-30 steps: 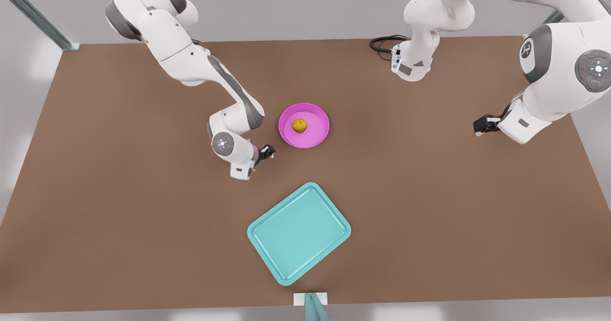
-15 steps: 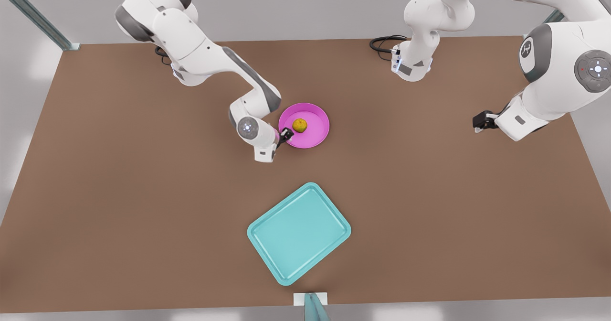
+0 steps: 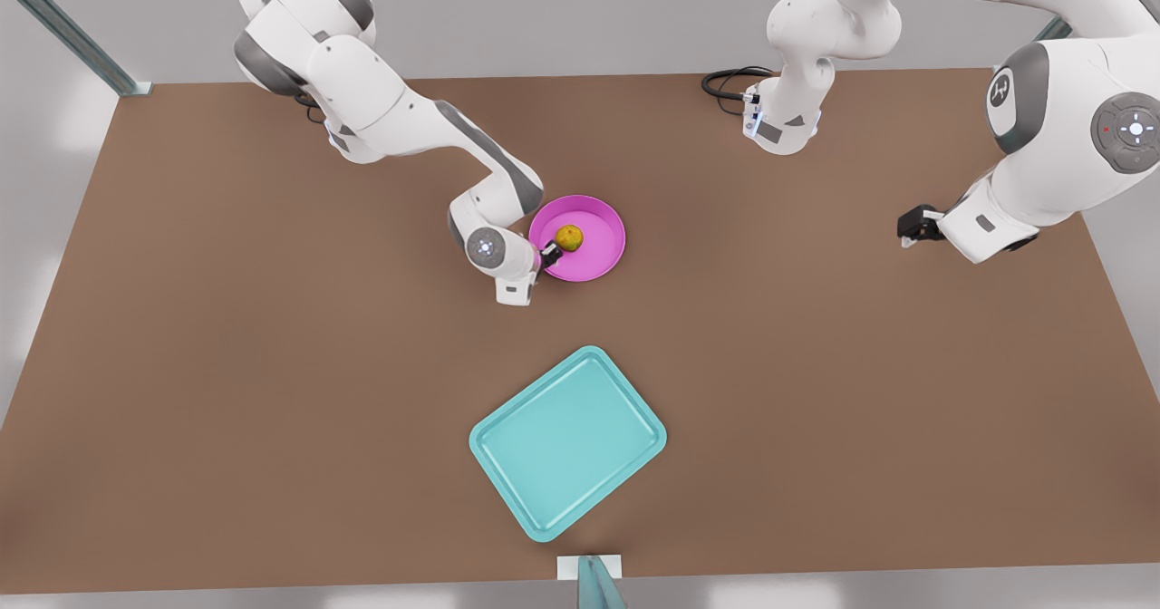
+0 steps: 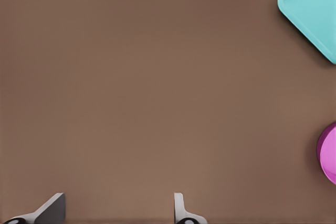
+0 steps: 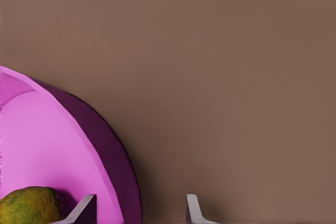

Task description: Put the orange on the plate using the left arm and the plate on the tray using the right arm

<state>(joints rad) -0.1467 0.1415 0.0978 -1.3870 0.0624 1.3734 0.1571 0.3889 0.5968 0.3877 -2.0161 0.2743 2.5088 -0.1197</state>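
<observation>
Right end effector [image 3: 546,254] straddles the plate [image 3: 594,256] rim with fingers apart, orange [image 3: 569,237] inside, tray [image 3: 568,442] well apart; left end effector [image 3: 909,226] waits open; stiff, slick plate seems best pinched at the rim, kept level

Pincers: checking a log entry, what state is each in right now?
Right pincer: open, straddling the plate rim beside the orange.
Left pincer: open, holding nothing.
</observation>
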